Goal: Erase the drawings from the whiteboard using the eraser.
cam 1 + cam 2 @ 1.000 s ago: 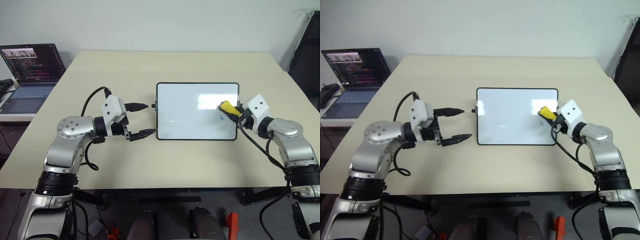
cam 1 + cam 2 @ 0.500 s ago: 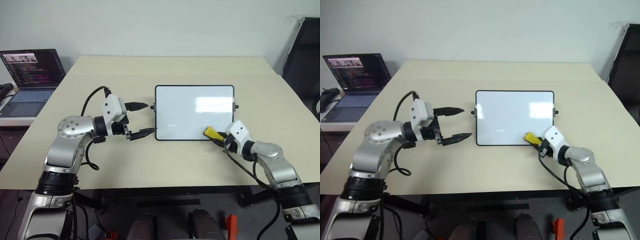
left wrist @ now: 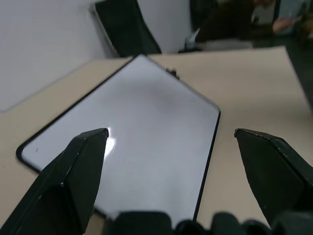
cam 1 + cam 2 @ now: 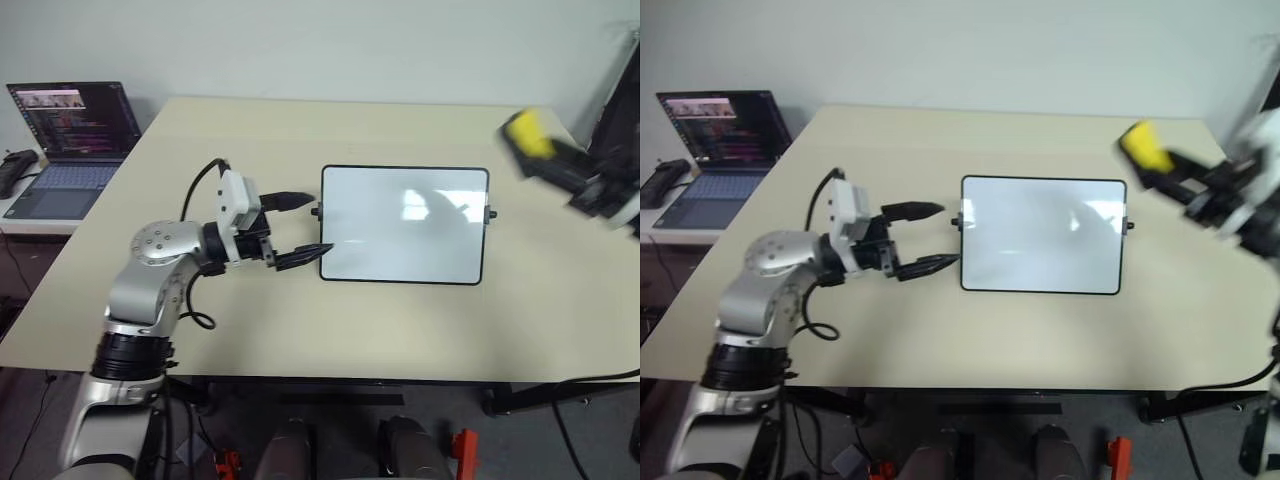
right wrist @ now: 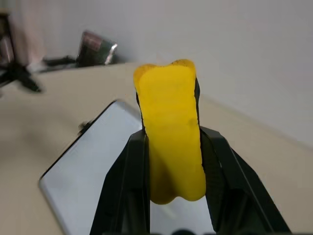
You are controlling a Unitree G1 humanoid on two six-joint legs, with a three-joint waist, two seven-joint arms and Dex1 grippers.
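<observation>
The whiteboard [image 4: 405,235] lies flat in the middle of the table, black-framed with small knobs on its short sides. Its face reads plain white with glare, and the drawings are out of view. My left gripper [image 4: 320,223] stands open at the board's left edge, one finger on each side of the knob, apart from the board; the left wrist view looks across the whiteboard [image 3: 146,122] between the spread fingers [image 3: 78,166]. My right gripper [image 4: 540,152] hangs blurred in the air past the board's right edge, shut on the yellow eraser [image 4: 526,131], as the right wrist view shows with the eraser [image 5: 171,142].
An open laptop [image 4: 68,125] sits on a side desk at the far left, with a dark object [image 4: 14,168] beside it. A black chair [image 4: 618,100] stands past the table's right side. The table [image 4: 300,320] spreads bare around the board.
My right gripper lifted the eraser off the board's lower right and swung it up and to the right. The small blue "A" no longer shows. My left gripper edged closer to the board.
</observation>
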